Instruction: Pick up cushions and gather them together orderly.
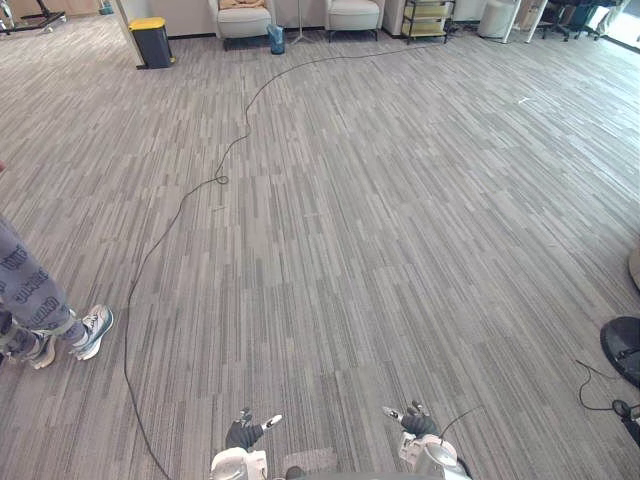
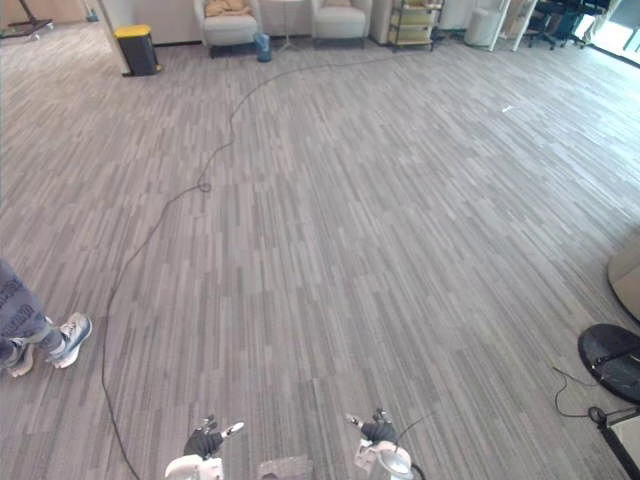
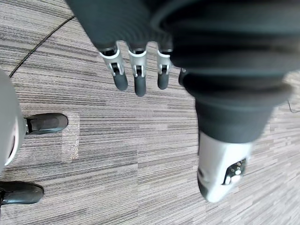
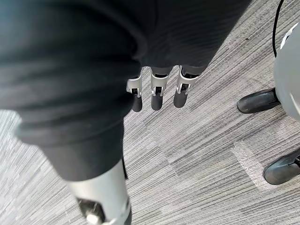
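Both hands hang low at the bottom of the eye views, over bare grey carpet. My left hand [image 1: 245, 433] is open, its fingers [image 3: 136, 72] straight and its thumb [image 3: 220, 173] apart, holding nothing. My right hand [image 1: 414, 421] is open too, with straight fingers [image 4: 157, 91] and nothing in it. A beige rounded thing [image 2: 627, 278], cut off by the right edge, lies on the floor far right; whether it is a cushion I cannot tell. A tan cushion or cloth [image 2: 227, 7] lies on the far left armchair [image 1: 243, 22].
A person's legs and sneakers [image 1: 45, 315] stand at the left. A black round base [image 2: 612, 358] sits at the right. Far back stand a yellow-lidded bin [image 1: 152, 42], a second armchair [image 1: 353, 16] and a shelf cart [image 1: 427, 18]. Wide carpet lies between.
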Robot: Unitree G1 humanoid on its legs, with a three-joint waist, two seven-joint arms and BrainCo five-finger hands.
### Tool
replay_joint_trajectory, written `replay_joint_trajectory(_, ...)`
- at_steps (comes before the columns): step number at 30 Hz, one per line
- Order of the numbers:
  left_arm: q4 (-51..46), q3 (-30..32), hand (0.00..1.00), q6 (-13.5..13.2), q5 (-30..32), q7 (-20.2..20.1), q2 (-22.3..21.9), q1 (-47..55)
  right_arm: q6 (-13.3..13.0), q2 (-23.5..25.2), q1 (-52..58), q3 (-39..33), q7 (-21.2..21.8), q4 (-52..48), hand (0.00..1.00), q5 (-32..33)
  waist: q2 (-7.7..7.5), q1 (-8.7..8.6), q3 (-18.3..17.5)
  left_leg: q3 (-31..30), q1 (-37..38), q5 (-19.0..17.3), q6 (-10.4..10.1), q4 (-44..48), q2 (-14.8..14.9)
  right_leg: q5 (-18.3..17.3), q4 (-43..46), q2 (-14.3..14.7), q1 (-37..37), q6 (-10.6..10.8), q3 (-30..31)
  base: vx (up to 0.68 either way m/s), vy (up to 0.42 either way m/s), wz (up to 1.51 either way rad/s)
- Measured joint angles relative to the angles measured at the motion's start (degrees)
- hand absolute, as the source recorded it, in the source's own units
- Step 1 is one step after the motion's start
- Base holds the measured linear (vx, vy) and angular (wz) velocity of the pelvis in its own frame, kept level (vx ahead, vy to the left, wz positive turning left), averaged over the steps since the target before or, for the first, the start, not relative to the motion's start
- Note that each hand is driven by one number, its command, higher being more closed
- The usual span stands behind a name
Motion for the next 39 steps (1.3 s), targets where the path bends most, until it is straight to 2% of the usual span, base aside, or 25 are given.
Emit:
replay_joint_trajectory(12,1.0,-0.5,0.0,0.8,0.6,-0.3,0.7,-1.1,0.0,-0.1,-0.6,0.0,0.3,0.3,0.0,0.0,-0.64,-0.07,1.2,-0.1,-0.1,-0.6,0.5,0.0,-0.8,-0.2,-0.3,-0.7,0.1,0.3,0.1,0.0,0.006,0.0)
replay_joint_trajectory(24,1.1,-0.5,0.0,1.0,1.6,-0.5,0.7,-1.4,0.1,-1.6,-1.0,0.1,0.5,0.3,0.0,-0.1,0.0,-0.13,2.1,0.3,-0.1,-1.2,0.1,0.0,-0.7,-0.3,-1.2,-0.6,0.5,0.4,0.2,0.0,-0.012,-0.01)
replay_joint_trajectory(26,0.9,-0.4,0.0,1.1,1.6,-0.4,0.7,-1.8,0.2,-2.3,-0.8,0.1,0.5,0.4,0.0,-0.1,0.12,-0.04,2.4,0.5,-0.7,-2.5,0.1,0.5,-0.6,-1.4,0.1,-0.6,-0.2,0.4,0.1,-0.01,-0.009,0.03)
replay_joint_trajectory(28,0.3,0.2,0.0,1.2,1.5,-0.4,1.2,-1.8,0.1,-2.4,-0.7,0.1,0.5,0.3,0.0,0.0,-0.54,-0.01,2.7,0.5,-4.9,-6.1,0.2,8.0,0.0,-2.8,2.1,-1.3,-2.0,0.2,-0.2,0.03,-0.031,0.06)
replay_joint_trajectory(29,-0.8,1.0,0.0,1.1,1.0,-0.4,1.2,-1.8,0.1,-2.9,-0.7,0.0,0.5,0.2,0.0,0.0,-0.32,0.12,3.2,0.8,-10.0,-11.0,0.5,18.7,2.2,-3.7,3.4,-1.0,-3.1,-0.4,-0.1,0.11,-0.056,0.01)
replay_joint_trajectory(31,-2.2,4.9,0.0,1.2,-0.6,-0.4,0.5,-1.7,0.1,-4.0,-0.7,-0.4,0.4,0.0,0.0,0.0,0.57,0.37,4.9,2.8,-15.8,-15.6,-0.4,35.2,6.8,-5.4,3.9,0.4,-1.7,-0.9,-0.2,0.1,-0.025,0.05)
replay_joint_trajectory(32,-2.5,5.6,0.0,1.2,-0.9,-0.4,0.5,-1.7,0.1,-4.1,-0.5,-0.4,0.3,0.0,0.0,0.0,0.47,0.48,5.3,3.4,-16.9,-15.6,-0.6,38.7,7.6,-5.8,3.9,0.4,-1.2,-1.0,-0.1,0.13,0.032,0.06)
replay_joint_trajectory(33,-3.4,7.7,0.0,1.2,-1.7,-0.3,0.6,-1.2,0.1,-4.0,0.4,-0.5,0.3,-0.1,0.0,0.0,0.35,1.44,5.7,4.8,-21.2,-15.3,-2.0,49.1,10.6,-6.6,3.6,0.4,0.5,-1.4,-0.2,0.21,0.064,0.01)
replay_joint_trajectory(34,-3.4,8.2,0.0,1.2,-2.3,0.0,0.9,-0.9,0.2,-4.6,0.8,-0.8,0.0,0.0,0.0,0.0,-0.08,1.93,6.4,5.0,-22.6,-17.6,-2.1,51.5,11.8,-7.2,3.2,0.2,2.6,-1.6,-0.2,0.18,0.055,0.02)
replay_joint_trajectory(35,-3.4,8.4,0.0,1.3,-2.7,0.0,1.0,-0.7,0.4,-4.9,1.5,-0.9,-0.1,0.2,0.0,0.0,0.03,2.2,6.4,5.0,-23.4,-18.3,-1.6,50.7,12.1,-7.3,3.0,0.0,3.5,-1.4,-0.3,0.2,0.075,0.01)
replay_joint_trajectory(36,-3.7,8.8,0.0,1.2,-3.6,0.1,0.8,-0.5,0.7,-5.1,2.2,-1.4,-0.3,0.3,0.0,0.0,0.12,2.56,6.4,5.0,-24.8,-18.3,-1.3,48.4,12.2,-8.0,2.9,-0.8,4.2,-0.8,-0.4,0.27,0.159,-0.07)
replay_joint_trajectory(37,-4.7,8.9,0.0,0.9,-4.1,0.2,0.7,-0.2,0.9,-4.9,2.6,-2.4,-0.6,0.3,0.0,0.4,0.16,2.96,6.5,4.5,-27.5,-15.6,-1.0,40.0,11.4,-9.4,3.0,-2.8,4.5,1.0,-0.3,0.33,0.213,-0.14)
replay_joint_trajectory(38,-4.8,8.9,0.0,0.9,-4.2,0.0,0.6,-0.2,1.0,-4.9,2.5,-2.5,-0.7,0.3,0.0,0.5,0.11,3.03,6.6,3.7,-28.5,-11.5,-1.0,35.9,10.5,-10.3,3.1,-3.9,4.7,1.8,-0.1,0.38,0.293,-0.23)
replay_joint_trajectory(39,-4.8,9.0,0.0,0.8,-4.4,0.2,0.6,-0.4,1.3,-5.0,2.5,-2.4,-0.7,0.3,0.0,0.5,-0.74,3.41,6.8,4.1,-27.6,-7.6,0.7,32.7,7.7,-11.4,2.9,-6.4,5.1,2.6,0.8,0.39,0.228,-0.08)
